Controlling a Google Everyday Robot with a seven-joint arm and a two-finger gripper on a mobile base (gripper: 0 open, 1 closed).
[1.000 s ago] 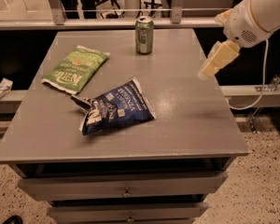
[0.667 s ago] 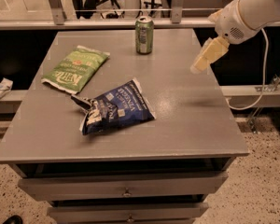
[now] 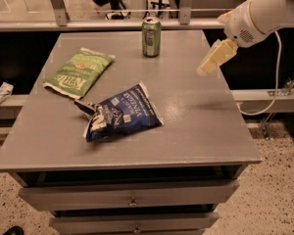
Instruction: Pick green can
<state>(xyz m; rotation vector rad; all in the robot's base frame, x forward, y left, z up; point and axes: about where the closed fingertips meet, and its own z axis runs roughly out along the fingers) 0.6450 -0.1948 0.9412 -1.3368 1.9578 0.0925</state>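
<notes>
The green can (image 3: 151, 36) stands upright near the far edge of the grey table (image 3: 196, 131), a little right of its middle, with its silver top showing. My gripper (image 3: 208, 66) hangs from the white arm at the upper right. It is above the table's right side, to the right of the can and well apart from it. It holds nothing.
A flat green chip bag (image 3: 79, 72) lies at the far left of the table. A crumpled blue chip bag (image 3: 118, 111) lies near the middle. Drawers (image 3: 132, 199) run below the table front. A metal railing (image 3: 112, 25) runs behind the table.
My gripper has moved left and toward the far side of the table, closer to the can. The can and both bags have not moved.
</notes>
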